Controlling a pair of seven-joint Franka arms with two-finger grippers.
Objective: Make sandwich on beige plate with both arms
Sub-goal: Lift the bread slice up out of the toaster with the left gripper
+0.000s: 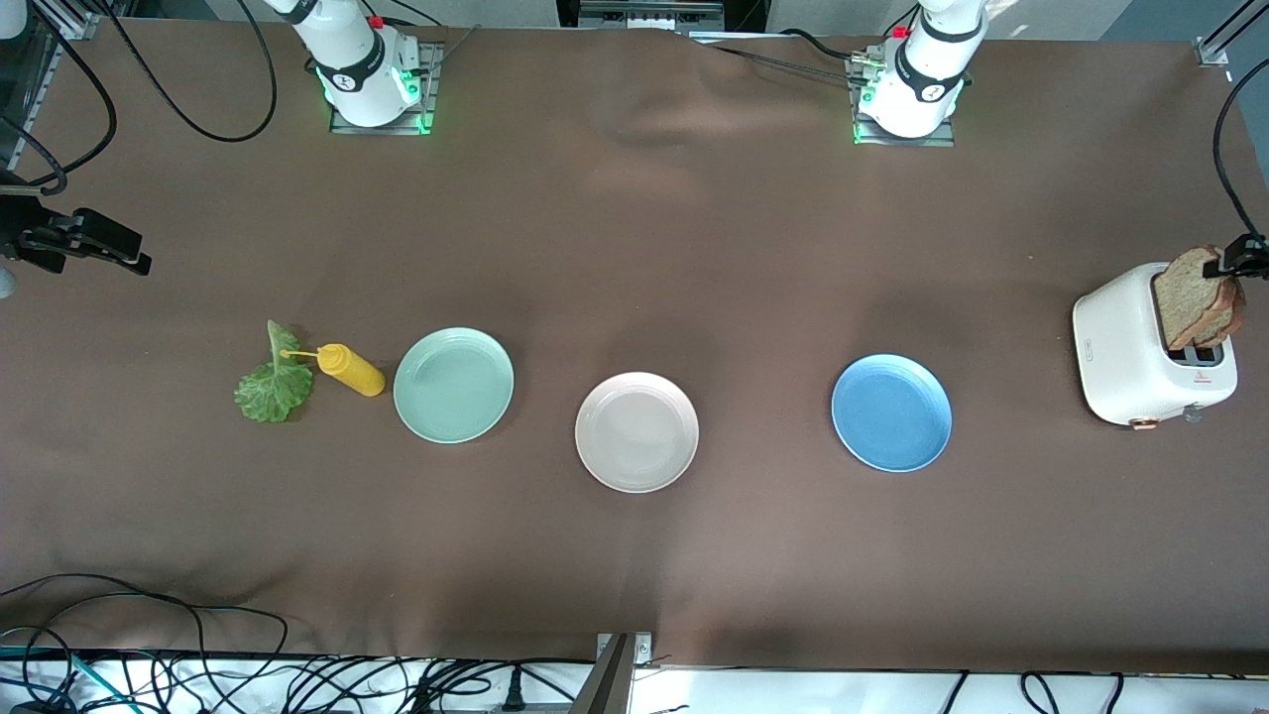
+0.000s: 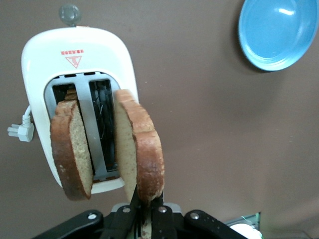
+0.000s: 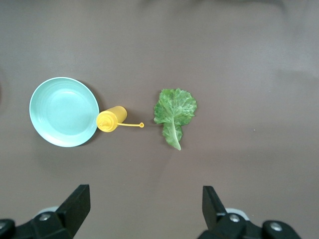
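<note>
The left gripper is clamped on the edge of one bread slice, holding it just above the white toaster; a second slice sits in the slot right beside it. The right gripper hangs wide open over the table, with the lettuce leaf and yellow squeeze bottle below it. The beige plate sits bare, well apart from both.

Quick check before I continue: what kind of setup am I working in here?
Likely a robotics lab bench staged as a kitchen: a brown cloth-covered table, a white toaster holding bread, and loose cables along the table's near edge.
</note>
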